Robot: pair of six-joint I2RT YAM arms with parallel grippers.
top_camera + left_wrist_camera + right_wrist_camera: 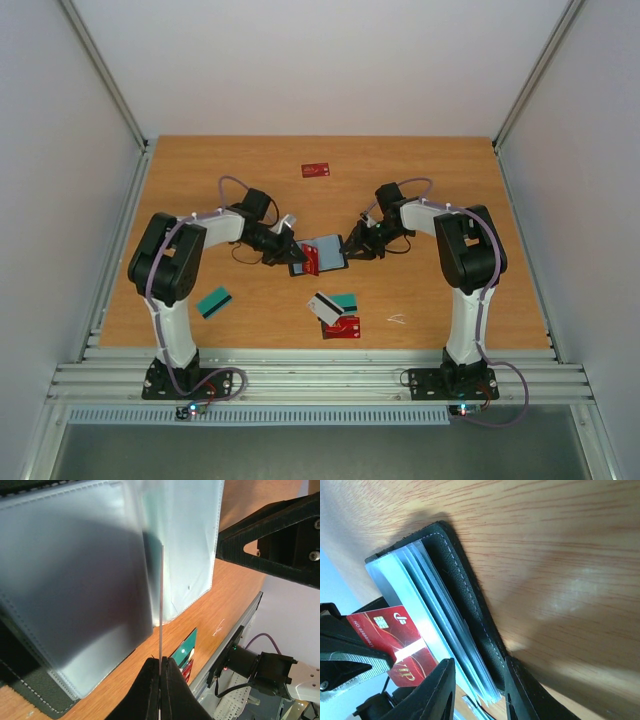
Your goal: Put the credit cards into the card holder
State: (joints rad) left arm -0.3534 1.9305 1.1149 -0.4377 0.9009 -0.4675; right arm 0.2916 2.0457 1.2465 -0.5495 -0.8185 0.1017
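The black card holder (330, 257) lies open at the table's middle, its pale bluish-grey sleeves (75, 580) spread. My left gripper (292, 255) is shut on a red credit card (312, 256) at the holder's left side. In the left wrist view the gripper (161, 661) pinches the card (161, 610) edge-on against a sleeve. My right gripper (352, 248) is part open around the holder's right edge. In the right wrist view the gripper (477, 667) straddles the sleeves and black cover (455, 575), with the red card (395, 640) beyond.
A red card (316, 170) lies at the far middle. A teal card (214, 302) lies near the left arm. A striped white card (324, 307), a teal card (343, 300) and a red card (342, 327) lie near the front edge. A small white scrap (397, 319) lies to the right.
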